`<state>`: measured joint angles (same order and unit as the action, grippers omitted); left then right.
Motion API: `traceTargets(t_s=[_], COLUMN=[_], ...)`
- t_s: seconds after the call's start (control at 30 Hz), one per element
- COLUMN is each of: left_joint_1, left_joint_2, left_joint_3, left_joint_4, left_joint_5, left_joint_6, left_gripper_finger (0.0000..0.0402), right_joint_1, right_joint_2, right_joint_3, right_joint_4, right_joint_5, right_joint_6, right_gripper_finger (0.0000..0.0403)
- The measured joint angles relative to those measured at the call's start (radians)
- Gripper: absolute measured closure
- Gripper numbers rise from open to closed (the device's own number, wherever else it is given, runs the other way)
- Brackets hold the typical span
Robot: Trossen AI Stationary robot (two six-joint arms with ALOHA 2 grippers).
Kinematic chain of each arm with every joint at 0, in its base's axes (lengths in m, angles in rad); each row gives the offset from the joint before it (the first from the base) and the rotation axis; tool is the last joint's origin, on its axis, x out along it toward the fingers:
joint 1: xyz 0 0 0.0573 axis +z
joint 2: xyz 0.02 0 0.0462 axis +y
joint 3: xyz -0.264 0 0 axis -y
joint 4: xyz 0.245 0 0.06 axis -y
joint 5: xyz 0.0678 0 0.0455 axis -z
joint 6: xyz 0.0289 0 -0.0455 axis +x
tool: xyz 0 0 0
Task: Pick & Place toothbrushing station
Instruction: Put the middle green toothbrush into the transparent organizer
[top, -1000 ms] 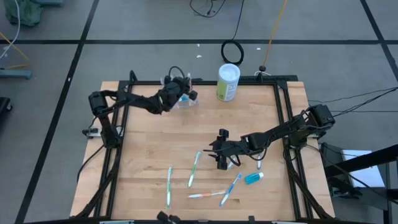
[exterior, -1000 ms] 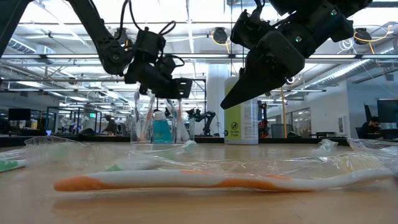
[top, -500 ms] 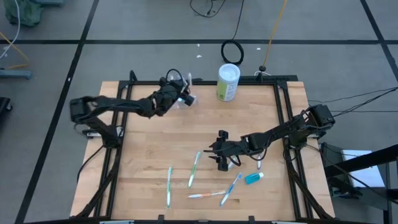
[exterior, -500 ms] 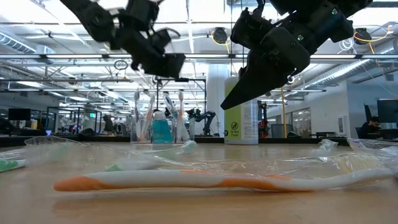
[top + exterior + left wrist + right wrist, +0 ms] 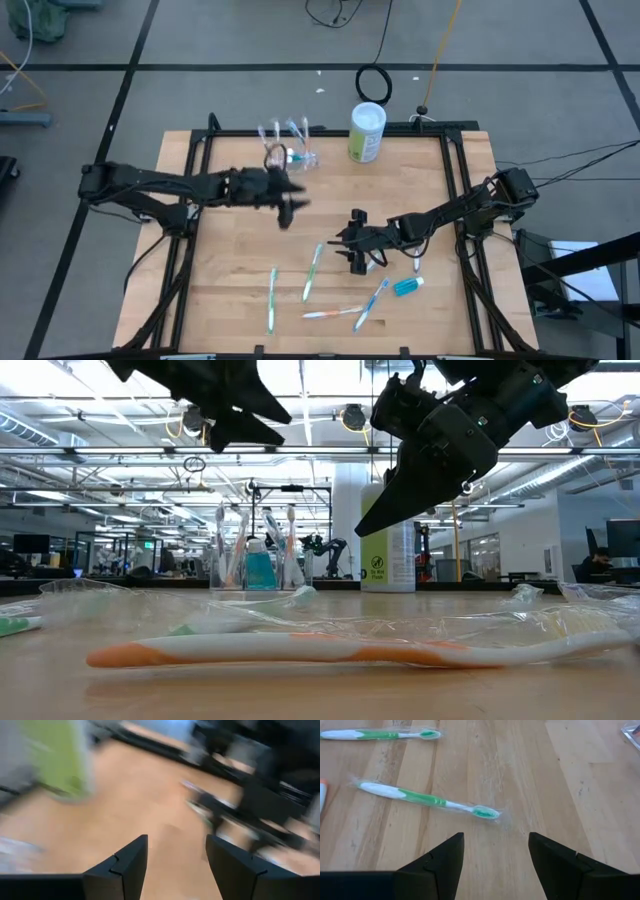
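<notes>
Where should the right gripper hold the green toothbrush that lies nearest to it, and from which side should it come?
Grip the green toothbrush at the middle of its handle, coming straight down from above. It lies flat on the table in a clear wrapper, long and thin, so the open right gripper should probably close across its narrow width.

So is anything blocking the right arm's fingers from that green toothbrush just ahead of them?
Nothing visible does. The right gripper hangs open above bare wood, and the wrapped green toothbrush lies flat just ahead, apart from the second green one. The left gripper is off nearer the clear holder.
</notes>
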<state>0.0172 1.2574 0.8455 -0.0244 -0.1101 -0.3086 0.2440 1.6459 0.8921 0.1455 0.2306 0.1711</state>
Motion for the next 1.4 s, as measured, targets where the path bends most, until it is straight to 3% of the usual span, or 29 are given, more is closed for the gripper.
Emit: traceTargets(t_s=[0.17, 0.43, 0.57, 0.77, 0.9, 1.4], left_joint_1=[-0.130, -0.236, -0.231, -0.213, -0.196, -0.161], left_joint_2=[0.076, 0.257, 0.352, 0.491, 0.548, 0.569], left_joint_3=[0.000, 0.000, 0.000, 0.000, 0.000, 0.000], left_joint_4=[-0.080, -0.059, 0.021, 0.235, 0.264, 0.202], left_joint_5=[0.058, -0.093, -0.102, -0.024, 0.007, 0.006], left_joint_6=[-0.149, -0.379, -0.475, -0.500, -0.549, -0.507], left_gripper_finger=[0.0195, 0.0195, 0.0195, 0.0195, 0.0195, 0.0199], right_joint_1=[0.000, 0.000, 0.000, 0.000, -0.002, -0.002], right_joint_2=[0.000, -0.001, -0.001, 0.000, 0.000, 0.000], right_joint_3=[-0.001, -0.102, -0.192, -0.324, -0.383, -0.402], right_joint_4=[0.001, 0.054, 0.174, 0.434, 0.555, 0.584], right_joint_5=[0.000, 0.002, 0.002, 0.003, 0.004, 0.003], right_joint_6=[0.048, 0.151, 0.177, 0.183, 0.167, 0.154], right_gripper_finger=[0.0188, 0.0188, 0.0188, 0.0188, 0.0188, 0.0188])
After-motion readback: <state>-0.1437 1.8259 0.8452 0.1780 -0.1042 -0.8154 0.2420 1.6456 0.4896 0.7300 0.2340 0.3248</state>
